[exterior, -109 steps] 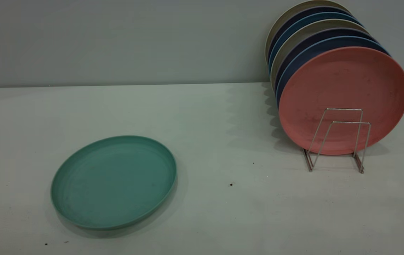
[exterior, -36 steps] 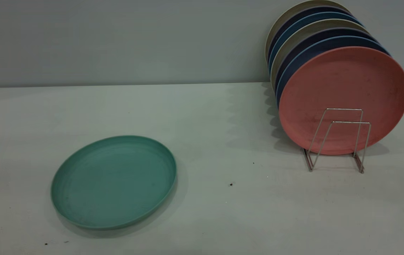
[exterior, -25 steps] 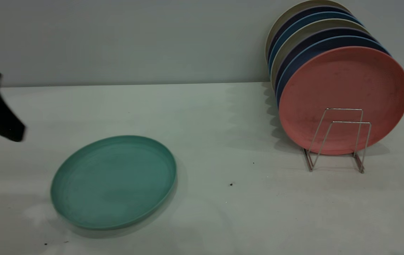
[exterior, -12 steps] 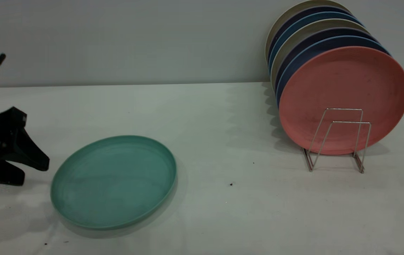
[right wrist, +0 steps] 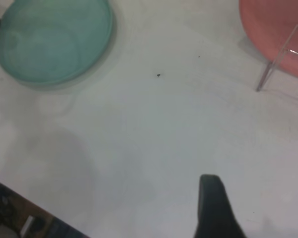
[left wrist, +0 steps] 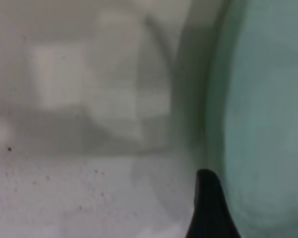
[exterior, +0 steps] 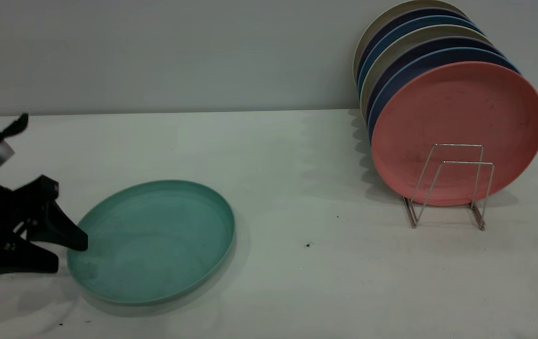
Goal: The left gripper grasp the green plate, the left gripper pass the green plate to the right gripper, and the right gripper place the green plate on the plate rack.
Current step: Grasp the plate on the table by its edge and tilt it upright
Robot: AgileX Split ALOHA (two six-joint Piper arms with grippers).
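The green plate [exterior: 156,242] lies flat on the white table at the front left. My left gripper [exterior: 69,255] is open at the plate's left edge. Its upper finger reaches over the rim and its lower finger rests low on the table just outside the plate. In the left wrist view one black fingertip [left wrist: 208,208] sits at the plate's rim [left wrist: 223,124]. The wire plate rack [exterior: 452,188] stands at the right. Part of my right gripper [right wrist: 213,208] shows high above the table, far from the plate [right wrist: 54,42].
A salmon-pink plate [exterior: 457,117] stands in the rack's front occupied slot, with several blue and beige plates [exterior: 405,42] behind it. Two bare wire loops stand in front of the pink plate. The rack wire also shows in the right wrist view [right wrist: 283,59].
My left gripper came in from the left edge, dropped toward the table and moved right until its open fingers reached the plate's left rim. The plate and rack have not moved.
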